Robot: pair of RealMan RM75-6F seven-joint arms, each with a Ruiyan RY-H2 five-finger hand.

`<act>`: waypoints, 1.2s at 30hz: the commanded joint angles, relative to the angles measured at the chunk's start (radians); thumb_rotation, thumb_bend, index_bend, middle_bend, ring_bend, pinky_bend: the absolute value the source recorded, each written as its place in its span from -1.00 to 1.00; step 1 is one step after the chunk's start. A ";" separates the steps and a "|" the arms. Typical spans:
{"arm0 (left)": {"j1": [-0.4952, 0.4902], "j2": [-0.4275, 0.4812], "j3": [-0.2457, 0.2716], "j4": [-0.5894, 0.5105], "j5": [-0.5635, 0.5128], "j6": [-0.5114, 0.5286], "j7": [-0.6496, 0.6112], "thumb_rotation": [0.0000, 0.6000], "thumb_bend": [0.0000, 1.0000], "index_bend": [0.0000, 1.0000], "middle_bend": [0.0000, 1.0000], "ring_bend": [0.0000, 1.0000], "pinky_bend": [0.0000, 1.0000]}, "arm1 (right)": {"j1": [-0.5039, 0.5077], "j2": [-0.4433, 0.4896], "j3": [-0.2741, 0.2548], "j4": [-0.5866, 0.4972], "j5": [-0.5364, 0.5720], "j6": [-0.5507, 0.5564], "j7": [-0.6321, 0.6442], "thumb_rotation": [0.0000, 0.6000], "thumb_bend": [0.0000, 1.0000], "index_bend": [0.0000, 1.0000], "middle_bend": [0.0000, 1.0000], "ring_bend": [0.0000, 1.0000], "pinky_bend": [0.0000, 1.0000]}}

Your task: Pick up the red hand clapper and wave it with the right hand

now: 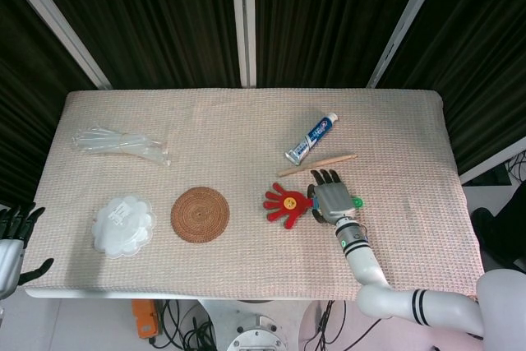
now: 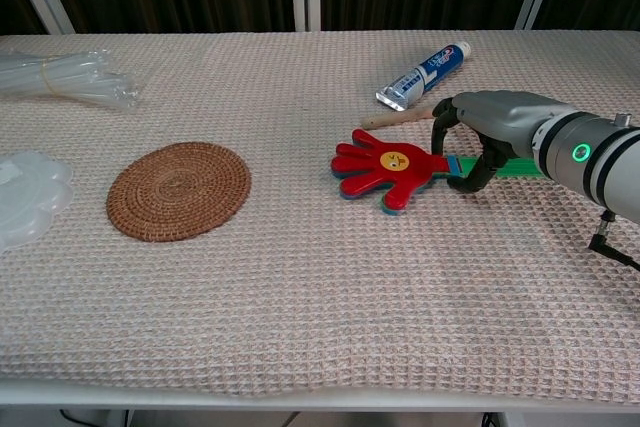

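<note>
Hovering right over the green handle, the robot's grey right hand [image 2: 478, 143] is arching down with its fingers curled around the stem of the red hand-shaped plastic clapper [image 2: 385, 169]. The clapper is lying flat on the beige waffle-weave tablecloth [image 2: 300, 277], its long axis running roughly left to right: red palm and fingers pointing toward the round woven wicker coaster [image 2: 179, 190], green handle stretching away under the right hand. So the handle is sitting directly beneath that hand, and the red head is sticking out to its left side. From the chest view the thumb and fingers are straddling the handle, one on each side, but whether they are actually clamping it or only caging it, I cannot tell; the clapper is not lifted off the cloth yet.

The left hand [image 1: 11, 240] is hanging well apart at the far table edge, fingers spread, holding nothing, so the right hand is clearly the nearer one. Just behind the right hand, a thin wooden stick [image 2: 400, 116] and a blue-and-white toothpaste tube [image 2: 424, 74] are lying close by.
</note>
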 commanded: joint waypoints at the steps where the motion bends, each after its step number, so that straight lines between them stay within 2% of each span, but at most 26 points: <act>1: 0.000 0.000 -0.001 0.000 0.000 0.000 0.000 1.00 -0.68 -0.79 -0.90 -1.00 -0.88 | -0.004 -0.006 0.001 0.005 -0.016 0.013 0.015 1.00 -0.36 0.08 -0.78 -1.00 -1.00; 6: 0.000 0.000 -0.001 0.000 0.000 0.000 -0.001 1.00 -0.68 -0.79 -0.90 -1.00 -0.88 | -0.023 -0.021 0.004 0.018 -0.077 0.046 0.071 1.00 -0.27 0.25 -0.64 -1.00 -1.00; 10: 0.000 -0.002 -0.002 0.002 0.002 0.003 -0.006 1.00 -0.68 -0.79 -0.90 -1.00 -0.88 | -0.046 -0.034 0.001 0.032 -0.146 0.069 0.142 1.00 -0.08 0.42 -0.50 -1.00 -1.00; 12: 0.000 -0.004 -0.003 0.004 0.004 0.006 -0.009 1.00 -0.68 -0.79 -0.91 -1.00 -0.88 | -0.058 -0.039 0.000 0.037 -0.174 0.074 0.177 1.00 -0.05 0.44 -0.46 -0.97 -0.97; 14: 0.001 -0.006 -0.004 0.007 0.007 0.011 -0.014 1.00 -0.68 -0.79 -0.92 -1.00 -0.88 | -0.069 -0.046 0.000 0.046 -0.208 0.078 0.219 1.00 -0.05 0.44 -0.42 -0.90 -0.86; 17: 0.002 -0.011 -0.007 0.013 0.012 0.021 -0.021 1.00 -0.67 -0.79 -0.94 -1.00 -0.88 | -0.087 -0.062 0.000 0.073 -0.267 0.089 0.296 1.00 -0.05 0.45 -0.25 -0.64 -0.50; 19: 0.003 -0.015 -0.009 0.018 0.016 0.029 -0.025 1.00 -0.65 -0.79 -0.96 -1.00 -0.88 | -0.095 -0.072 -0.002 0.096 -0.295 0.091 0.334 1.00 -0.05 0.45 -0.16 -0.48 -0.14; 22: 0.005 -0.020 -0.011 0.025 0.021 0.038 -0.030 1.00 -0.65 -0.79 -0.97 -1.00 -0.88 | -0.108 -0.092 0.002 0.133 -0.331 0.094 0.396 1.00 -0.01 0.45 -0.07 -0.31 0.26; 27: 0.009 -0.024 -0.012 0.032 0.023 0.048 -0.035 1.00 -0.65 -0.79 -0.98 -1.00 -0.88 | -0.122 -0.125 0.010 0.190 -0.397 0.108 0.487 1.00 0.14 0.46 0.04 -0.14 0.57; 36: 0.009 -0.023 -0.015 0.031 0.023 0.051 -0.036 1.00 -0.65 -0.79 -0.99 -1.00 -0.87 | -0.141 -0.141 0.028 0.222 -0.458 0.118 0.578 1.00 0.24 0.47 0.20 0.13 0.77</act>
